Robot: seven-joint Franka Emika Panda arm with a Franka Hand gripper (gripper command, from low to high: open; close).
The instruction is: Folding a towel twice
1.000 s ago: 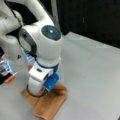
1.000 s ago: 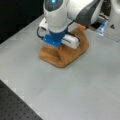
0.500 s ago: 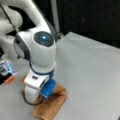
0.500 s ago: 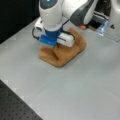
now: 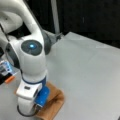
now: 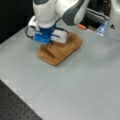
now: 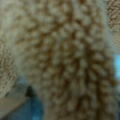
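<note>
The towel (image 6: pixel 63 48) (image 5: pixel 53 102) lies on the grey table (image 6: pixel 82 85) as a thick, bunched tan-brown bundle, doubled over on itself. In a front view it peeks out under the arm. My gripper (image 6: pixel 48 44) is down at the bundle's left end, its fingers buried in the cloth. The towel (image 7: pixel 65 60) fills the wrist view as a raised ridge of ribbed loops right against the camera, with the fingers hidden behind it. The gripper looks shut on a fold of the towel.
A small orange object (image 6: pixel 81 26) and a clear blue-tinted item (image 6: pixel 102 27) sit at the table's far edge by the arm's base. A dark perforated board (image 6: pixel 15 107) borders the table at a front view's bottom left.
The arm has travelled across the towel toward its end and sunk lower, dragging cloth with it. The bundle is more bunched than a second ago.
</note>
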